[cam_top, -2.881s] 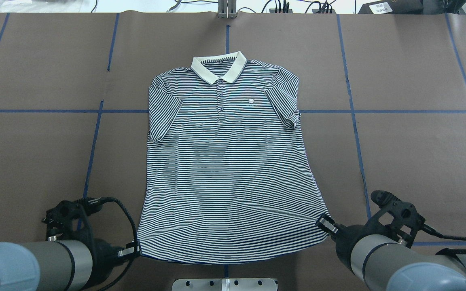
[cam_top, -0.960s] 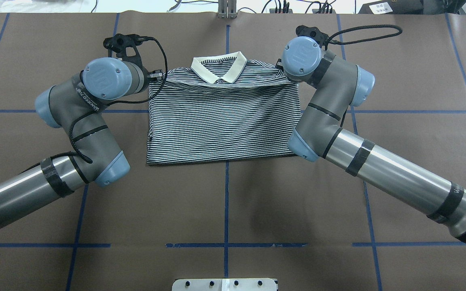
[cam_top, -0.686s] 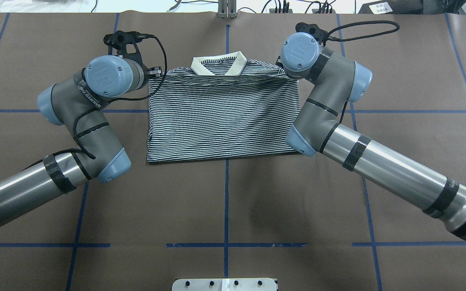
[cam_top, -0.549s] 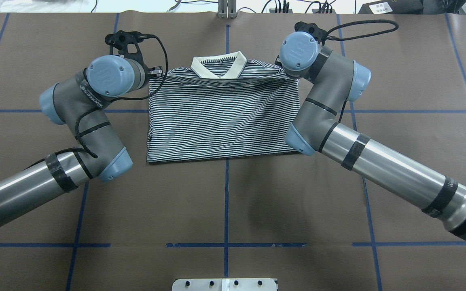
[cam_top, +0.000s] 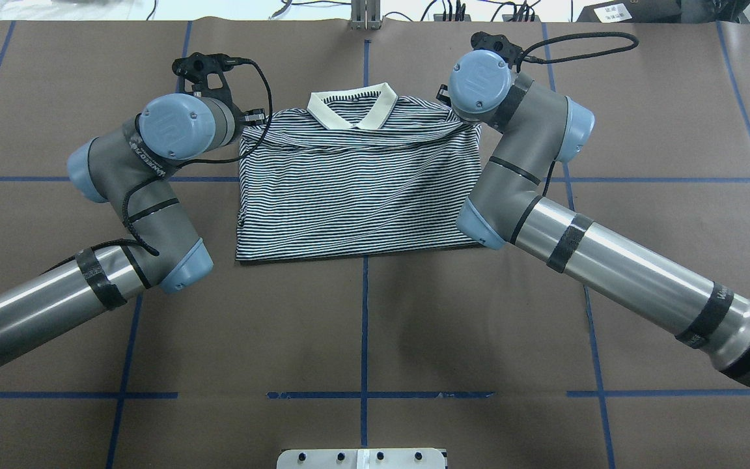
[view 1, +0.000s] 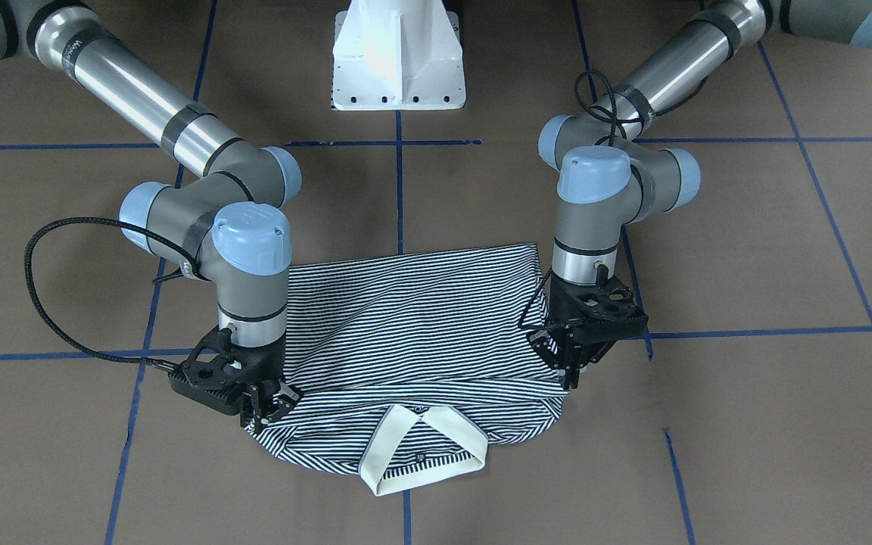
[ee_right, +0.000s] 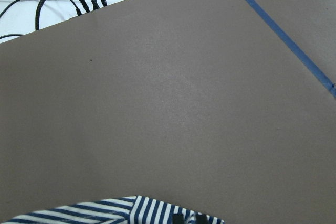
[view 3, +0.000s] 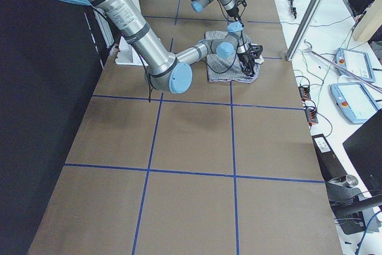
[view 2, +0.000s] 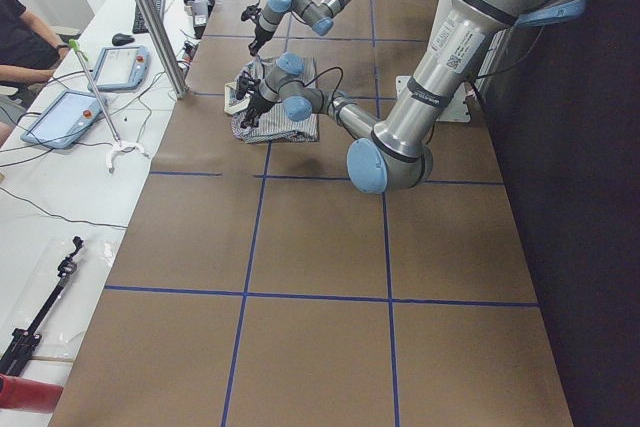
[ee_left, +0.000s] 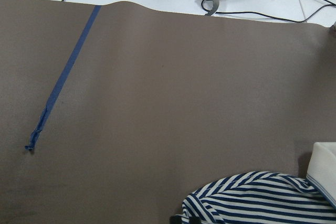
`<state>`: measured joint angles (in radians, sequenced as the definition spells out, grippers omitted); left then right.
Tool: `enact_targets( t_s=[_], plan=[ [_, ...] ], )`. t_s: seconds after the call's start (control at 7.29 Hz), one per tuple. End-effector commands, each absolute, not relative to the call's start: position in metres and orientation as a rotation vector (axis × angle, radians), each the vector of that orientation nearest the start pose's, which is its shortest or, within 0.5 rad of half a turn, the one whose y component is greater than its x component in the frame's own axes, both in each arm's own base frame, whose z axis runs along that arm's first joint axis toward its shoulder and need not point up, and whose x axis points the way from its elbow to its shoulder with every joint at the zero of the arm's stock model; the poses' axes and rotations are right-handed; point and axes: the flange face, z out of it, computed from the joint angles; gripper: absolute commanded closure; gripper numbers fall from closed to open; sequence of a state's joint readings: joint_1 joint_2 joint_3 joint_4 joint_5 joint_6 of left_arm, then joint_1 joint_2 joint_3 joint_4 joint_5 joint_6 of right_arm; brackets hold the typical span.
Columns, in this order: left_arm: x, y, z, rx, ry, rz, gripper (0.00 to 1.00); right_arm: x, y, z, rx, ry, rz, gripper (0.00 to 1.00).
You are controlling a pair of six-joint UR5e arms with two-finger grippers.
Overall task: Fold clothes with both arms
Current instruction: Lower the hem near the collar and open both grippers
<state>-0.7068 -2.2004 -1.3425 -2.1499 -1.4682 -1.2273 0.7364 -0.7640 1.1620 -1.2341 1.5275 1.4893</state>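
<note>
A hem corner of the polo shirt is being let go by the left gripper beside the cream collar. The shirt is laid folded in half on the brown table. The other hem corner has been let go by the right gripper.

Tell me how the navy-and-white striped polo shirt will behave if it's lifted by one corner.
Likely floppy: the navy-and-white striped polo shirt lies doubled over, and its folded-over edge lies slack on the shirt below the collar. Probably light too, since pinches at just two corners seemed to carry that edge.
</note>
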Motion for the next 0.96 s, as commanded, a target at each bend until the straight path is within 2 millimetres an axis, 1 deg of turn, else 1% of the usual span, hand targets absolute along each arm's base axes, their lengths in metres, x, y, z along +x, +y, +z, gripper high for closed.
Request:
enact_targets(
  t_s=[0.0,0.14,0.27,0.41,0.55,0.69,0.82],
  plan=[
    [0.468,-0.589,0.338,0.603,0.888,-0.382,0.71,-0.482,-0.629,0.281,0.347,-0.754,0.648,0.54],
    [0.466,-0.58,0.348,0.564,0.932,-0.353,0.69,-0.453,-0.582,0.3,0.286,-0.819,0.648,0.51],
    [0.466,-0.578,0.348,0.545,0.946,-0.363,0.68,-0.436,-0.527,0.319,0.247,-0.859,0.644,0.49],
    [0.465,-0.579,0.35,0.543,0.944,-0.367,0.68,-0.445,-0.491,0.332,0.187,-0.873,0.69,0.43],
    [0.465,-0.578,0.353,0.541,0.941,-0.368,0.68,-0.459,-0.474,0.339,0.145,-0.875,0.735,0.41],
    [0.465,-0.578,0.353,0.541,0.941,-0.368,0.68,-0.473,-0.463,0.345,0.166,-0.856,0.73,0.35],
    [0.466,-0.577,0.353,0.54,0.941,-0.367,0.68,-0.482,-0.459,0.351,0.183,-0.84,0.727,0.33]
  ],
)
